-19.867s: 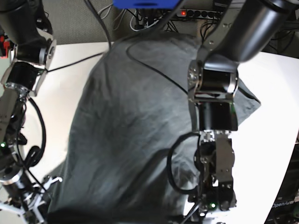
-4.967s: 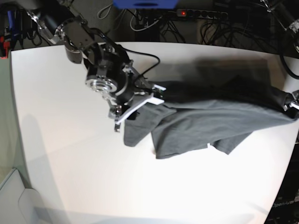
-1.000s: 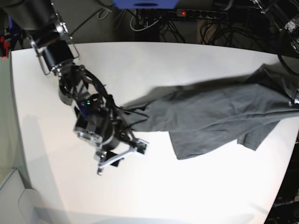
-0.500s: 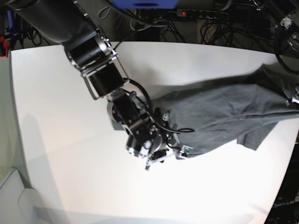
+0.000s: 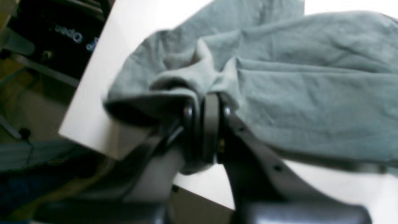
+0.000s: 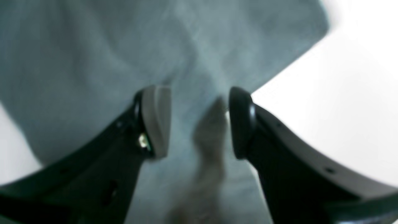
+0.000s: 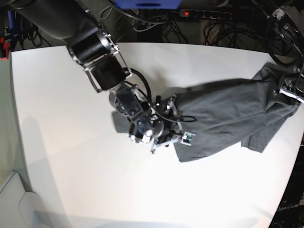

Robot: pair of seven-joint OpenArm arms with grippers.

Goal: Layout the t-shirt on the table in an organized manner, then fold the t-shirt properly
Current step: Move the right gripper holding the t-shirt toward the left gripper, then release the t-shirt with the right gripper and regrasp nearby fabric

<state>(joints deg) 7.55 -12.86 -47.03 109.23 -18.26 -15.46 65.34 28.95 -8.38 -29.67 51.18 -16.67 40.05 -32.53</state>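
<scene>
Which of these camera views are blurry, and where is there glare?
Right wrist view: soft all over, dark grey cloth t-shirt smeared. Left wrist view: mildly blurred, white tabletop washed out. Base view: sharpest, glare on the tabletop's near side.

T-shirt (image 7: 228, 111): showing plain dark charcoal grey, no print, reading paler blue-grey in both wrist views. Counter (image 7: 71, 156): showing plain matte white. Right gripper (image 6: 199, 123): showing black arms, one pale grey pad, one black. Left gripper (image 5: 206, 115): showing dark grey to black. Arm housings in base view showing black with silver metal.
</scene>
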